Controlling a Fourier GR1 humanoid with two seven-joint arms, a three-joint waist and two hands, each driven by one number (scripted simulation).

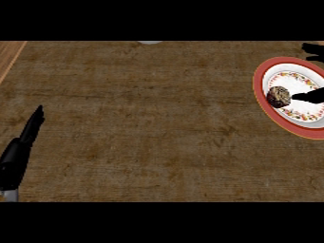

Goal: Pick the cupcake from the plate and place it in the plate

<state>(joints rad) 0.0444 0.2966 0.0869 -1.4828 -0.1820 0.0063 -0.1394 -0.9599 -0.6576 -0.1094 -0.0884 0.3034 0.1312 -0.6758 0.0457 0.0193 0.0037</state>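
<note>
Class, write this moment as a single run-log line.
right hand: at cupcake | cupcake: on red-rimmed plate, not lifted | left hand: open, resting lower left | counter: brown

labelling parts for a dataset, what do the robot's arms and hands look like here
Both hands are plain black with slim fingers and no markings. The left hand shows as a long narrow black shape, with a small bit of grey forearm below it at the lower edge. Of the right hand only black fingers show at the right edge; its forearm is out of view. No cables or sleeves are visible.

Red-rimmed floral white plate [294, 71], dark brown cupcake [278, 96], mottled brown counter [150, 114]
</note>
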